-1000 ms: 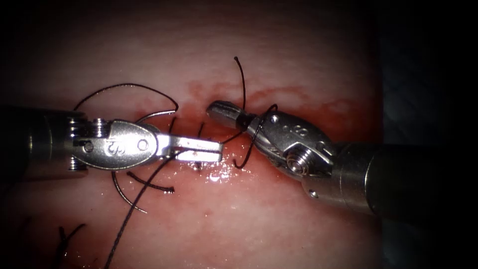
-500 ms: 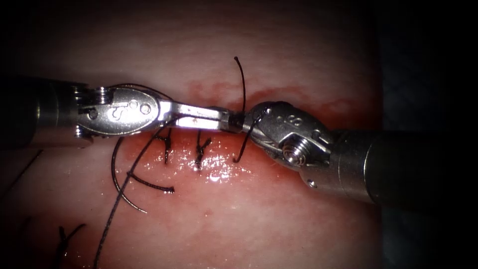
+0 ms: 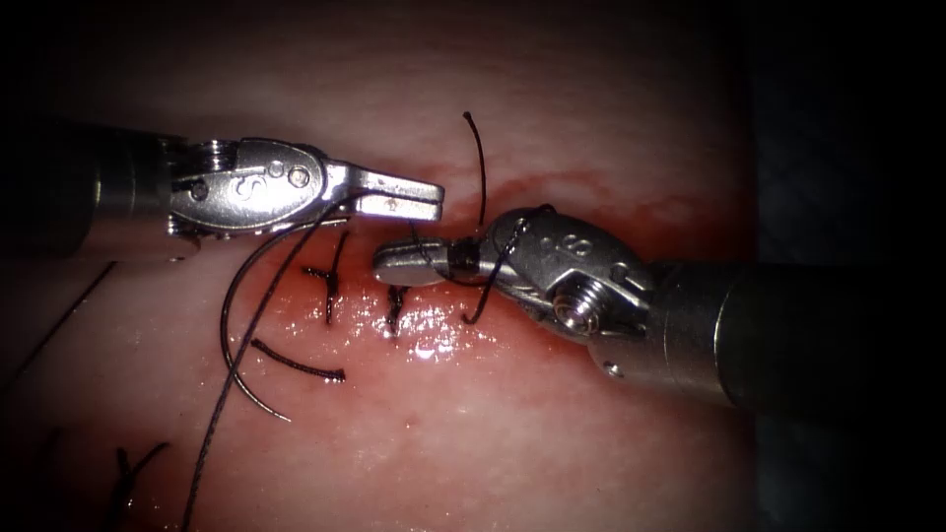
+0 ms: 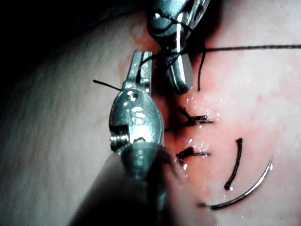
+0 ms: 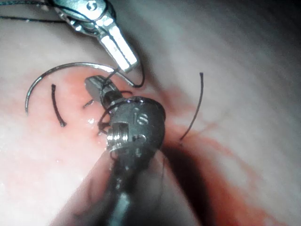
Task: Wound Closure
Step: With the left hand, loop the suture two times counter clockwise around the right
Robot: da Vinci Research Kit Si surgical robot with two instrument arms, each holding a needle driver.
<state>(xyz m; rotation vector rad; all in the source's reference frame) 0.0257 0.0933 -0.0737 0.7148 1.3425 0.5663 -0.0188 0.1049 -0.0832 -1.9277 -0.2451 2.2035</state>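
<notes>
Two finished stitches (image 3: 332, 286) mark the cut on the tissue (image 3: 552, 433); take every bearing from them. Your left tool (image 3: 434, 197) lies above them, jaws closed on the thread (image 3: 232, 394), which trails down and left. Your right tool (image 3: 379, 261) reaches in just right of them, jaws together, turns of thread wound round them; I see nothing gripped. The needle (image 3: 225, 335) lies free on the tissue left of the stitches, held by neither tool. The short thread tail (image 3: 481, 167) stands upright, up and right of the stitches; your right tool is nearer it.
</notes>
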